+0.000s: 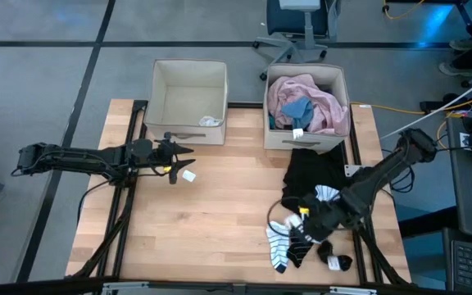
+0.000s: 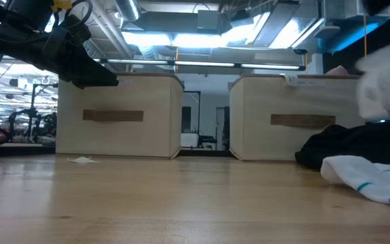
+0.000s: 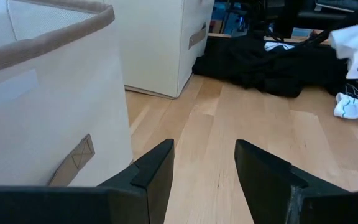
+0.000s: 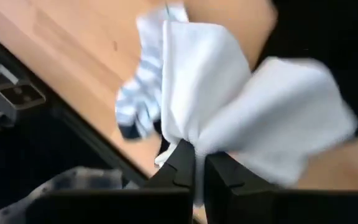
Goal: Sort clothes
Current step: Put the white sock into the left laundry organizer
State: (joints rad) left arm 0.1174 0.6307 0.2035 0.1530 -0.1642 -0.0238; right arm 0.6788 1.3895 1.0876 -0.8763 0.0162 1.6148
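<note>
table (image 1: 220, 213): pale wood planks | bins: 2 beige fabric cubes at far edge, right bin (image 1: 334, 90) stuffed w/ pink shirt (image 1: 322, 102), prob. shirt pile | black garment (image 1: 314, 176) limp, in front of it | R gripper (image 4: 199, 163) fingers pinching soft white sock (image 4: 229, 112), lifted clear of striped sock (image 1: 278, 242) for sorting | L gripper (image 3: 204, 168) fingers spread, empty, by left bin (image 1: 188, 102), waiting

I count two beige bins (image 1: 188, 80) at the back of my desk (image 1: 220, 213). One holds a single pale piece (image 1: 211, 122); the other (image 1: 336, 82) holds a pink shirt (image 1: 318, 102) and a blue garment (image 1: 295, 108). On the desk: one black garment (image 1: 310, 172), two striped socks (image 1: 277, 242), two dark socks (image 1: 334, 260), one white sock (image 4: 241, 118) in my right claw (image 4: 199, 163).
</note>
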